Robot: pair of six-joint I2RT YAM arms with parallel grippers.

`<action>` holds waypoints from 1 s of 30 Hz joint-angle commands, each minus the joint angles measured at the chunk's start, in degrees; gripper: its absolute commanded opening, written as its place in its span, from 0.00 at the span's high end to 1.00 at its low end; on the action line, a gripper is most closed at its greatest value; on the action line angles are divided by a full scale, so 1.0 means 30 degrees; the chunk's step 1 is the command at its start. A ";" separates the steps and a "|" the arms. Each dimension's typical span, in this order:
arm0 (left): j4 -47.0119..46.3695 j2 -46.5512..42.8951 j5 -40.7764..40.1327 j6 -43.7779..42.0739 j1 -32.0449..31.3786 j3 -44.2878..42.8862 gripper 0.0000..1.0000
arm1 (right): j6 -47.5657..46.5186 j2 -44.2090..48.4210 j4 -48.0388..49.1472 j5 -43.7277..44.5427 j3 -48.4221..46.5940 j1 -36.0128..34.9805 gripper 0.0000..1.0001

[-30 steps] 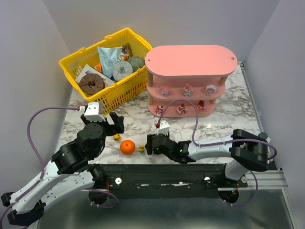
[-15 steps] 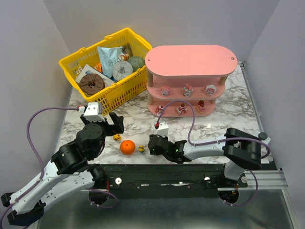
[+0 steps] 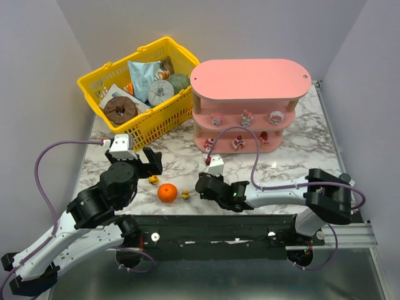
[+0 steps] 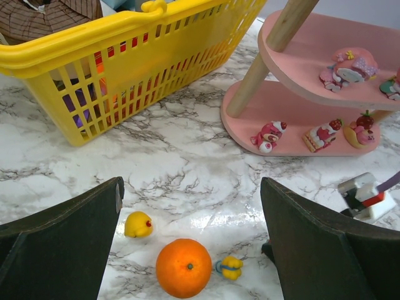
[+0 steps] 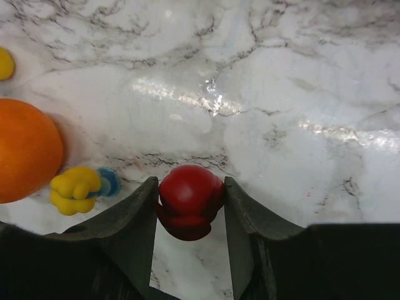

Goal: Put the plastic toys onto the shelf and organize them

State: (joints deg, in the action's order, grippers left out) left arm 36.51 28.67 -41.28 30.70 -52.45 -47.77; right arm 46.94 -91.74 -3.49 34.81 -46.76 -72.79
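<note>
Pale lilac walls close in a white, grey-veined marble tabletop [image 3: 300,144], and we reach across it with both arms from the near edge. At the back right stands the pink shelf [image 3: 250,78], made of three oval boards on wooden posts. Its middle board carries three pink-and-white figurines [image 3: 247,117] in a row, and its bottom board carries three red-and-pink figurines [image 3: 238,144]. Just beside the shelf's left end sits the yellow basket [image 3: 140,125], a mesh one holding packets [image 3: 142,76] and a brown ring-shaped item.

Our left hand [image 4: 190,187] hangs over the near-left part of the tabletop with its fingers spread wide and nothing between them. Our right hand [image 5: 189,184] lies low near the front middle, with its two fingers pressed against either side of a small toy.

An orange ball [image 3: 167,192] rests on the tabletop between the two hands. Near its left side lies a yellow toy [image 4: 138,224], apart from it. Just beside the ball on the right lies a yellow-and-blue toy [image 4: 231,267], between the ball and our right hand.

Smallest is the red toy [image 5: 187,209], rounded and glossy, gripped between the right hand's fingers close above the marble. We cannot tell whether it touches the surface. These three loose toys lie well apart from the shelf.
</note>
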 commanded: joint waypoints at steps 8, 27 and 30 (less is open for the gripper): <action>0.0017 -0.0180 0.0165 0.0080 0.0138 0.0073 0.01 | -0.5388 0.7374 -0.7444 0.1376 -0.5970 0.2759 0.81; -0.0042 -0.0327 0.0224 0.0051 0.0138 0.0102 0.01 | -1.2098 0.7820 -0.9502 0.1816 -1.4732 0.7915 0.80; -0.0013 -0.0356 0.0165 0.0051 0.0138 0.0044 0.01 | -1.2920 0.6824 -0.9881 0.1145 -1.5845 0.8762 0.80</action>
State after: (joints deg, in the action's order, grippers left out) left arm 36.51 28.32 -41.25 30.70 -52.45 -47.77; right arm 13.91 -67.90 -30.50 39.70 -90.28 -49.39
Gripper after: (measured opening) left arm 0.988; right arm 0.500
